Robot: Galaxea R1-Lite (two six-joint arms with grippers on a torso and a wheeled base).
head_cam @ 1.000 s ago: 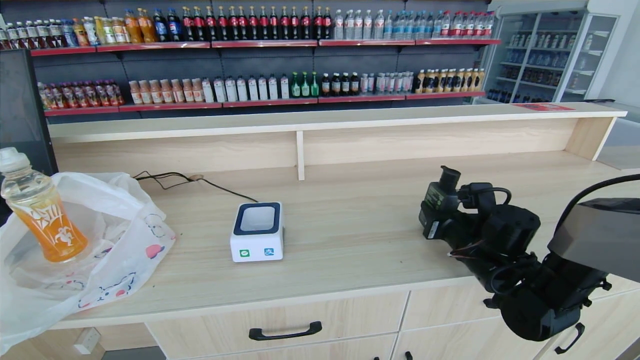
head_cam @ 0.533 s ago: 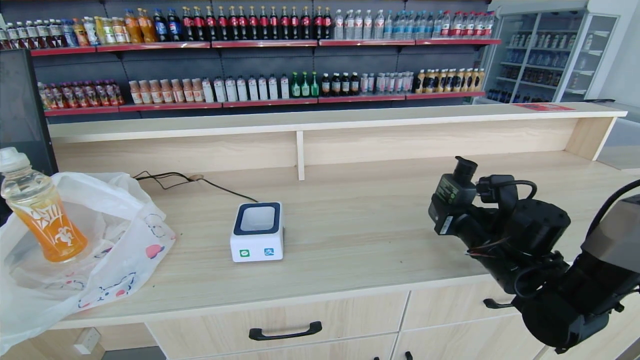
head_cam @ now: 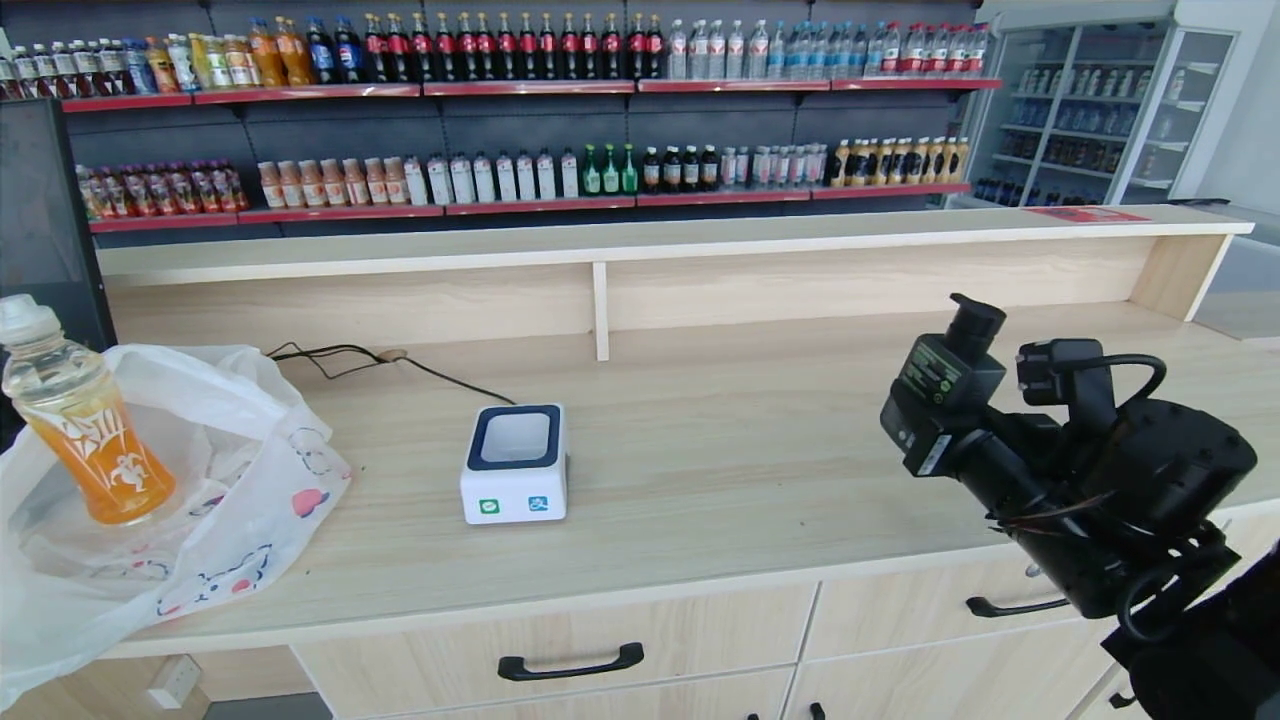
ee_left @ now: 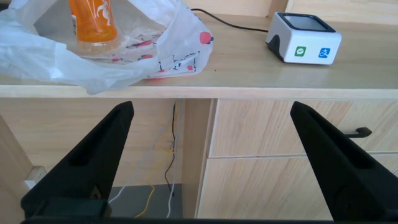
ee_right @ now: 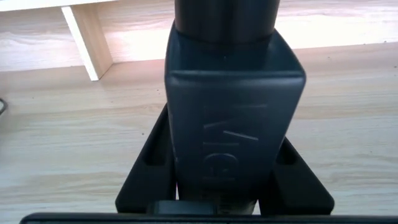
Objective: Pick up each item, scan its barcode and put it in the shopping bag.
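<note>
Head view, right side of the counter (head_cam: pixel 720 450): a dark square-sided bottle (head_cam: pixel 940 385) with a round black cap, held tilted above the wooden top, cap pointing up and away, well apart from the barcode scanner (head_cam: pixel 514 462). Right wrist view confirms the hold: right gripper (ee_right: pixel 222 168) clenched on the bottle's two opposite flat faces, low on the body. Left gripper (ee_left: pixel 211 155) spread wide on nothing, held just above counter height in front of the edge.

Far left: an orange drink bottle (head_cam: pixel 80 420) standing upright in the white shopping bag (head_cam: pixel 230 470), so probably finished with. Dark bottle judged next for the scanner.

Handling, as a guess:
- Looks like rigid plastic, unlikely to crush under the pads.
- Smooth skin, so liable to twist or slide if pinched near an edge.
- Opaque, so cannot tell how full or how heavy.
- Best kept on the flat faces, clear of the labelled side.
- Pale sticker low on the body may be the barcode; too small to tell.
- Bag thin and limp; worth lowering gently beside the orange drink bottle to avoid knocking it over.
</note>
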